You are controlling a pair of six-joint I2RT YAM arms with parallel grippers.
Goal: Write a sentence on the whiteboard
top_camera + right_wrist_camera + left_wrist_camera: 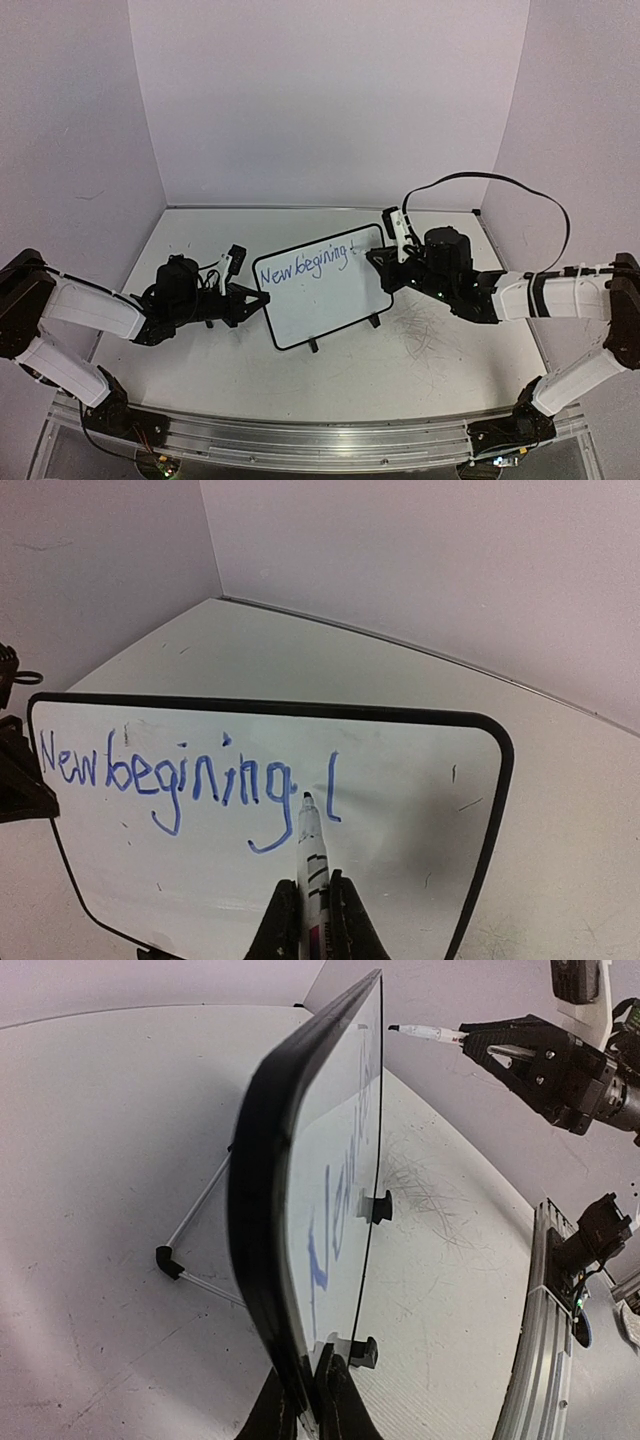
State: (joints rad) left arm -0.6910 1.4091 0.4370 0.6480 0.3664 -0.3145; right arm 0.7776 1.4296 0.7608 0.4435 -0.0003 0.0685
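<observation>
We note whiteboard (330, 300) face glossy white, frame (505, 770) smooth black plastic, wire stand (197, 1207) thin metal; tabletop (440, 370) matt, scuffed.

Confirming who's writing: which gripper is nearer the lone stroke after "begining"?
Right. The right gripper holds the marker with its tip right beside the stroke; the left gripper clamps the whiteboard at its opposite edge, beside "New".

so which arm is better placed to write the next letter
Right: the right gripper holds the marker, tip beside the last blue stroke on the whiteboard; the left gripper is clamped on its edge.
</observation>
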